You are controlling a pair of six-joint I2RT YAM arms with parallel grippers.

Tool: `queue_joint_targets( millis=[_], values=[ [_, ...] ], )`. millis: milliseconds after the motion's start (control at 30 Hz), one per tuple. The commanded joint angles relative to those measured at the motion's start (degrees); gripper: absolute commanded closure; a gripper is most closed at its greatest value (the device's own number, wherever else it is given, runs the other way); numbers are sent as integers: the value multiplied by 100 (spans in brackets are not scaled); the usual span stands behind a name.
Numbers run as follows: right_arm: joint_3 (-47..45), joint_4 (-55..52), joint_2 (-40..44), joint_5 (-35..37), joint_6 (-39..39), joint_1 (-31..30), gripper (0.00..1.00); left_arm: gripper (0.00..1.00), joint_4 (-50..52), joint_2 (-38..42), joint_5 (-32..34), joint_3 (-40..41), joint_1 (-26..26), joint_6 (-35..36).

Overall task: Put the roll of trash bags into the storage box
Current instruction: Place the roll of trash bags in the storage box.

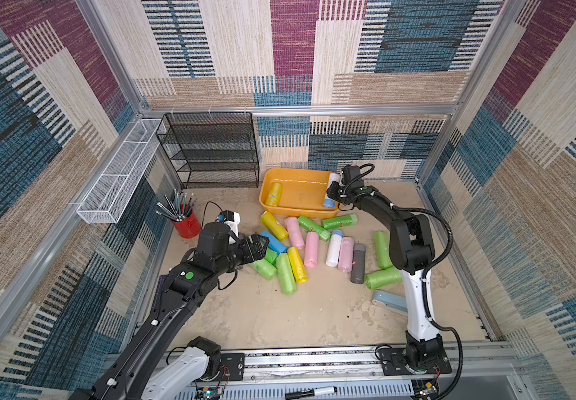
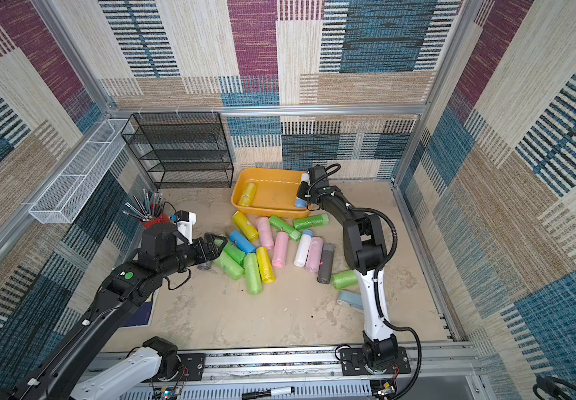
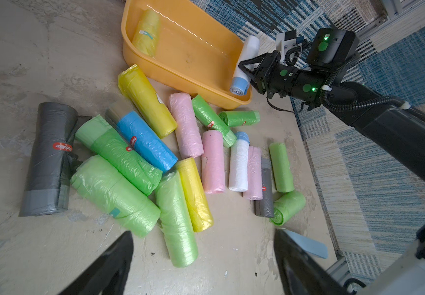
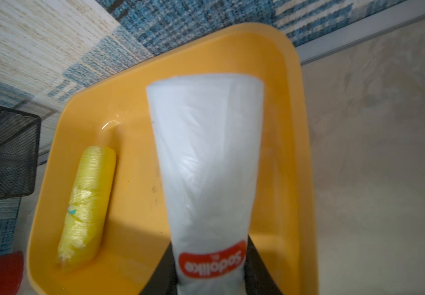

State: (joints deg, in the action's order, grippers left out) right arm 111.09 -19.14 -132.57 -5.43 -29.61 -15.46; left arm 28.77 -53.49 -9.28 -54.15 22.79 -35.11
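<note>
- Right gripper (image 4: 210, 270): jaws closed on the white roll (image 4: 206, 153), clamped at its red label.
- The white roll hangs over the storage box (image 1: 298, 195) at the end nearest the right arm, close to that end wall. It is tilted, blue end lower. Contact with the box floor: cannot tell.
- A yellow roll (image 1: 273, 194) already lies inside, at the opposite end, well apart.
- Left gripper (image 1: 263, 245): jaws spread wide and empty, above the pile of loose rolls (image 3: 140, 138) on the counter (image 1: 279, 311).
- Risk 1: release this near the wall. The roll could strike the rim and tip out.
- Risk 2: the tilt. If dropped from height, the low end lands first and the roll may bounce or roll.
- Risk 3: loose film could snag a jaw on withdrawal and drag the roll back out.
- Risk 4: left jaws closing into the crowded pile would likely scatter neighbouring rolls.
</note>
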Motion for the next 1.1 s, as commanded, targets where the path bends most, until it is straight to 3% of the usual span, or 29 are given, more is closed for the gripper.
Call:
queue_joint_targets(
  millis=[0, 200, 367, 467, 567, 867, 900, 1067],
  values=[
    [146, -205, -64, 587, 311, -36, 92, 13, -287, -69, -82, 1, 0, -111],
    [559, -636, -345, 1022, 467, -71, 87, 14, -392, -180, -92, 12, 5, -117],
    [756, -690, -420, 845, 464, -71, 82, 14, -374, -189, -13, 18, 5, -65],
    [815, -687, -401, 704, 434, -88, 68, 13, -304, -181, 39, 13, 5, -6],
    [931, -791, -377, 721, 451, -123, 45, 12, -257, -137, 148, 47, 0, 48],
    [931, -881, 3, 884, 657, -321, 18, 3, -109, -150, 335, 9, -3, 258],
    [908, -879, 89, 920, 719, -357, 1, 2, -82, -150, 406, -10, -11, 283],
    [40, -316, 876, 802, 905, -441, 1, 2, 180, -70, 873, -104, -25, 485]
  ],
)
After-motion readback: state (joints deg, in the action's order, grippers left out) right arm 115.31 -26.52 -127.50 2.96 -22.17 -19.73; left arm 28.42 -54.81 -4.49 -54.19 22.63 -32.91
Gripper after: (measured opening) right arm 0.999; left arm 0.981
